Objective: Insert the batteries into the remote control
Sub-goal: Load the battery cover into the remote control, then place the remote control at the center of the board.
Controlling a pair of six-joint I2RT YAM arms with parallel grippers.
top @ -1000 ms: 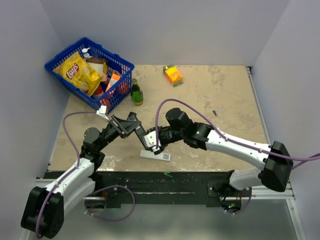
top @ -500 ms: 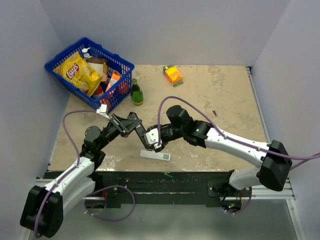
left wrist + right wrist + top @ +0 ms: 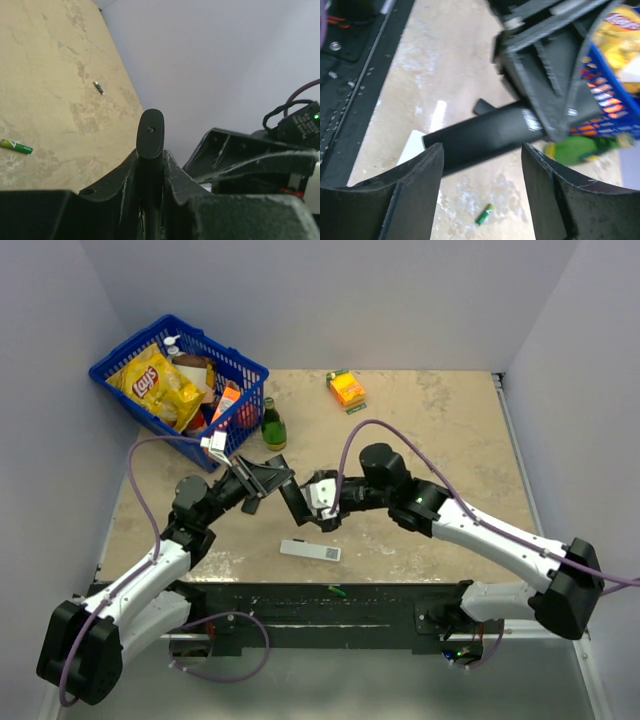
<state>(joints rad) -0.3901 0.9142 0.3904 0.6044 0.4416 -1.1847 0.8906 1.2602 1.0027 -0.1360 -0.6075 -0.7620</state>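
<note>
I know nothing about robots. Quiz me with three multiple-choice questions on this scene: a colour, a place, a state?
1. The mesh plastic basket is: A blue; B red; C yellow.
2. The flat white remote lies: A in the basket; B on the floor; C on the tan table.
3. The slim matte black bar-shaped remote is: A on the table; B clamped in the left end effector; C in the basket.
Answers: 1 A, blue walls. 2 C, it lies flat on bare tabletop. 3 B, the jaws pinch its sides.
</note>
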